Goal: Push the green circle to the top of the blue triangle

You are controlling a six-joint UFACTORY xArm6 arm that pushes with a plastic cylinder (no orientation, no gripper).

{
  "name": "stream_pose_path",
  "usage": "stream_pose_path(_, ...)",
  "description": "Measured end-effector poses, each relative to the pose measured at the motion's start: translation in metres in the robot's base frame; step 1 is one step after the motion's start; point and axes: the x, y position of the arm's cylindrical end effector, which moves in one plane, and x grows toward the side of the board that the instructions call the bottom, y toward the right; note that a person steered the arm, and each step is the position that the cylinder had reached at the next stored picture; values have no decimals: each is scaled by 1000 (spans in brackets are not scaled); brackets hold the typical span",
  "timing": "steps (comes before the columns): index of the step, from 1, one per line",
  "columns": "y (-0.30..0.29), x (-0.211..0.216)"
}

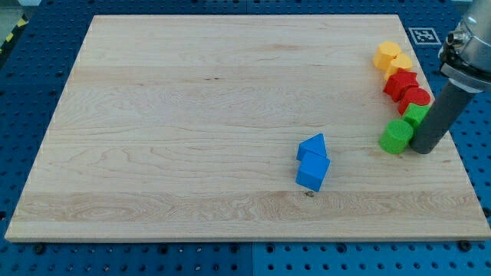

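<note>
So the arm's dark rod comes in from the view's right, and my tip sits on the light wooden board right beside the small green circle block, touching it or almost, on the circle's right side. There are no fingers here to be open or closed, just the plain rod end, holding nothing. The green circle is near the board's right edge, at the bottom of a column of blocks: a second green block half hidden behind the rod, two red blocks above that, and two yellow blocks at the top. The blue triangle block is well apart, toward the view's left and a bit lower, with a blue cube-ish block touching it underneath. What matters: the tip is on the far side of the circle from the target, so a leftward shove looks lined up, probably angled slightly up so the circle ends above the triangle's peak, not ramming it.
</note>
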Motion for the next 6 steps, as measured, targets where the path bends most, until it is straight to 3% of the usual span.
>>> stream_pose_path(6,-47,-45)
